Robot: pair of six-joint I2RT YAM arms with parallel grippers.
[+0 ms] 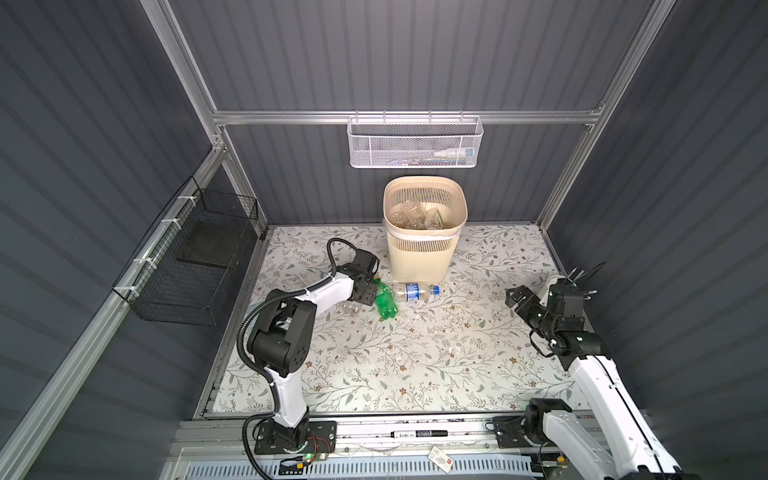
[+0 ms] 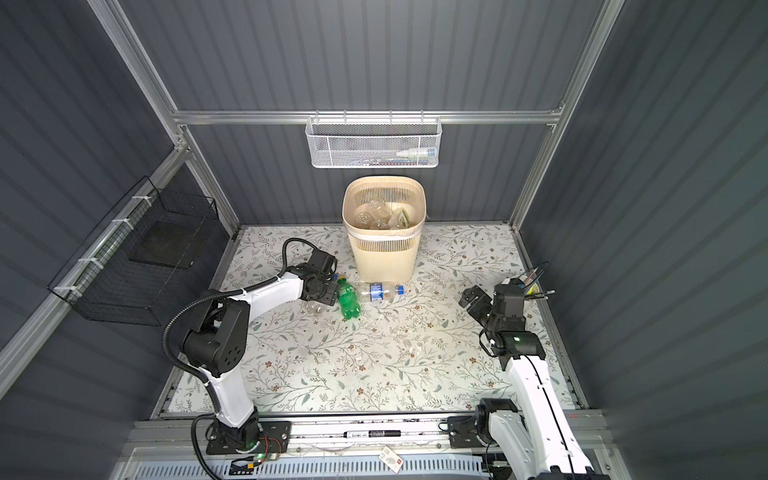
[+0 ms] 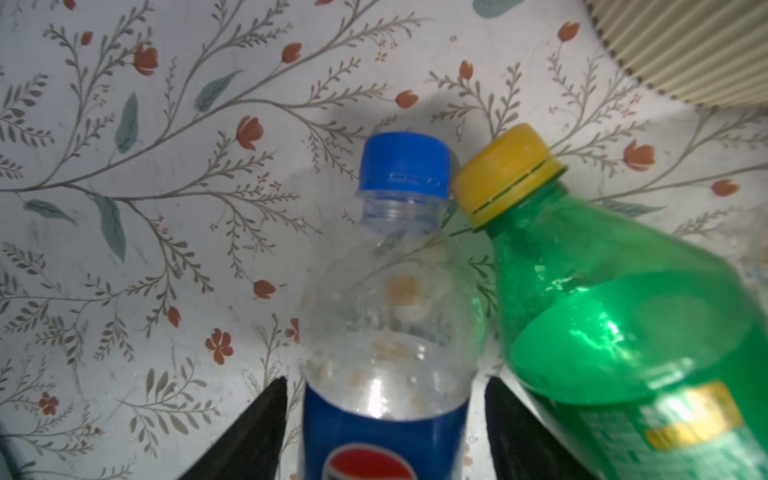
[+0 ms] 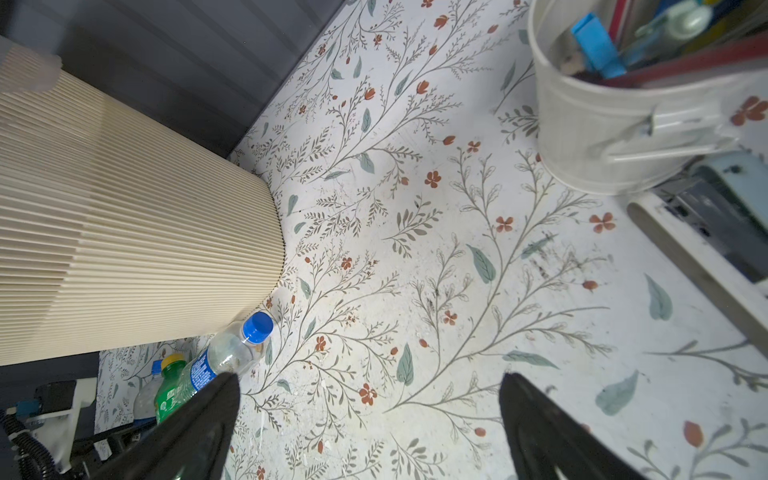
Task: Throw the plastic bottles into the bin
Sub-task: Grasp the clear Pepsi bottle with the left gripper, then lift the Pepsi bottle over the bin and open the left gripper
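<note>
While low, left gripper (image 3: 385,381) astride bottle (image 3: 388,291).

A white mesh basket (image 1: 414,143) hangs from the aluminium rail (image 1: 291,117) on the grey ribbed back wall, and a black wire basket (image 1: 187,266) is tied to the side frame. On the floral-papered bench (image 1: 415,361) a cream pail (image 4: 602,137) holds pens. A black marker (image 1: 419,434) lies in the front track, near a small white tag (image 1: 442,459).

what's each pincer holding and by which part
Nothing held. Left pincer straddles the pepsi bottle at its blue label, slight gaps either side; right pincer open, empty.
</note>
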